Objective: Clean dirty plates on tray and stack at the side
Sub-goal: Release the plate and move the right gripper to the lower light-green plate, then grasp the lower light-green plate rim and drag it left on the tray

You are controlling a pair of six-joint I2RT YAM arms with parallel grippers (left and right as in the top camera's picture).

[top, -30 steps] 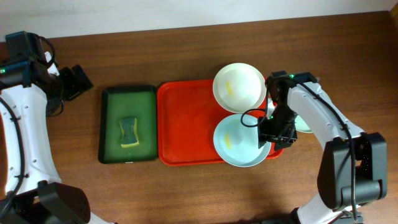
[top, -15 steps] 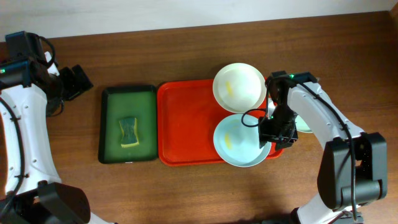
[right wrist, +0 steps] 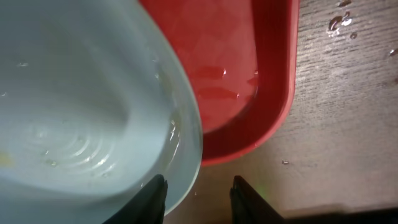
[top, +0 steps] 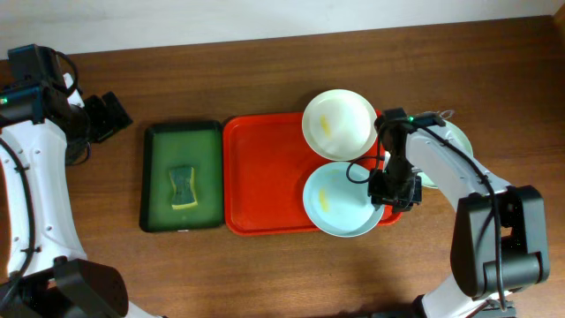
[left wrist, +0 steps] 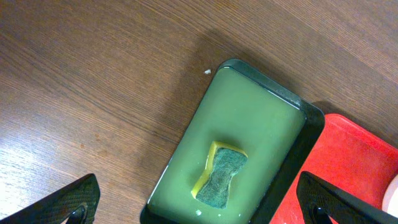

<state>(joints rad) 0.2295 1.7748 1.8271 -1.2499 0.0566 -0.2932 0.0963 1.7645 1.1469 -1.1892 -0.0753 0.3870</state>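
The red tray lies mid-table. A cream-white plate sits on its far right corner. A pale blue-green plate with a yellowish smear sits on its near right corner, overhanging the rim. A third pale plate lies on the table to the right, mostly hidden under my right arm. My right gripper is open and straddles the right rim of the blue-green plate, one finger over the plate and one outside. My left gripper is open and empty, high at the far left.
A dark green tray holding a green-and-yellow sponge lies left of the red tray; both also show in the left wrist view. Water drops lie on the wood beside the red tray's corner.
My right arm has shifted slightly, uncovering more of the third plate's far edge. The gripper stays at the blue-green plate's rim. The plates and left arm have not moved.
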